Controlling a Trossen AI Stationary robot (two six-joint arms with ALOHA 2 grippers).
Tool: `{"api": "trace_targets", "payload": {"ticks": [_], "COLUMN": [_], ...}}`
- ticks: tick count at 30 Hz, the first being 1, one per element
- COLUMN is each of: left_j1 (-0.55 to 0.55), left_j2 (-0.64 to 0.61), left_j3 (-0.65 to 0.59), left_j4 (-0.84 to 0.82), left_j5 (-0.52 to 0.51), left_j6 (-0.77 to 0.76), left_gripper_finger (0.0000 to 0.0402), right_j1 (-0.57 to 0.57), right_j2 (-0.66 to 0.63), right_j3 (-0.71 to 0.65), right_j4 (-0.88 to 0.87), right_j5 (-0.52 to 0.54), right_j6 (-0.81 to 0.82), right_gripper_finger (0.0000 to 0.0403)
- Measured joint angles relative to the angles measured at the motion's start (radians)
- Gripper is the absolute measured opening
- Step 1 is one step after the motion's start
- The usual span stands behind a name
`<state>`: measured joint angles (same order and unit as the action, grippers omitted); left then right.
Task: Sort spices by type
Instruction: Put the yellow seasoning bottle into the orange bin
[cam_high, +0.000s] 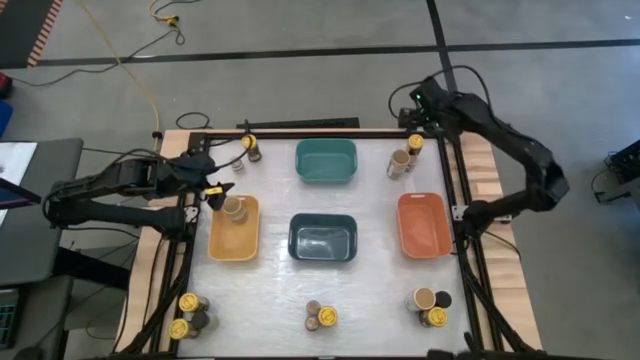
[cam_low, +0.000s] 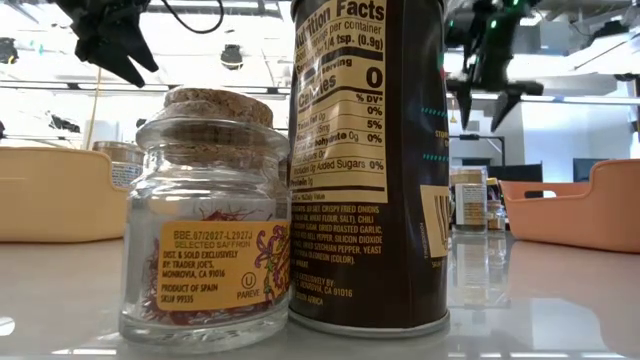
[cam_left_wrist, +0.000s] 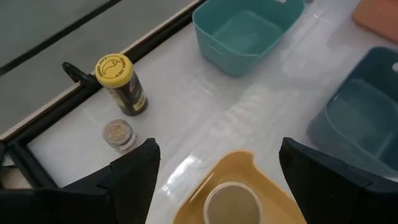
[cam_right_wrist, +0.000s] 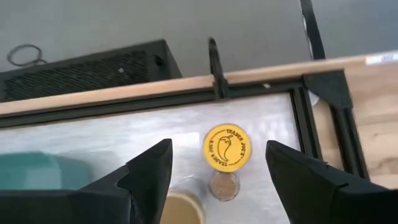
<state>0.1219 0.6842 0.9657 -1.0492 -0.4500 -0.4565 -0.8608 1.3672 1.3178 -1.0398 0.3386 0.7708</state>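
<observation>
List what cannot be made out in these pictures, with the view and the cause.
- Low view: the dark cylindrical spice can runs past the top edge, so its lid is cut off.
- Low view: the clear glass cork-stoppered saffron jar and that can block the table behind.
- High view: labels on the near-edge jars, such as the yellow-lidded jar, are too small to read.
- Left wrist view: the wide tan-topped jar is cut off by the frame edge.

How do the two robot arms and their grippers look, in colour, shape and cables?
Both arms are black, built of jointed tubular segments with black cables looped along them. The left gripper and the right gripper each end in two broad, matte black, wedge-shaped fingers. Small green lights glow near the right arm's wrist.
</observation>
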Motion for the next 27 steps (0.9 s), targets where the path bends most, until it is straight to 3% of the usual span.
{"api": "trace_targets", "payload": {"ticks": [5, 14, 27], "left_j1": [0.000, 0.000, 0.000], "left_j2": [0.000, 0.000, 0.000], "left_j3": [0.000, 0.000, 0.000], "left_j4": [-0.017, -0.016, -0.017], "left_j5": [0.000, -0.001, -0.004], "left_j6": [0.008, 0.053, 0.065], "left_gripper_finger": [0.0316, 0.0316, 0.0316], "right_j1": [-0.067, -0.111, -0.060], "right_j2": [0.074, 0.190, 0.203], "right_j3": [0.000, 0.001, 0.001], "right_j4": [-0.002, -0.042, -0.052], "right_j5": [-0.087, -0.106, -0.105], "right_j6": [0.015, 0.018, -0.035], "right_gripper_finger": [0.0286, 0.0286, 0.0286]}}
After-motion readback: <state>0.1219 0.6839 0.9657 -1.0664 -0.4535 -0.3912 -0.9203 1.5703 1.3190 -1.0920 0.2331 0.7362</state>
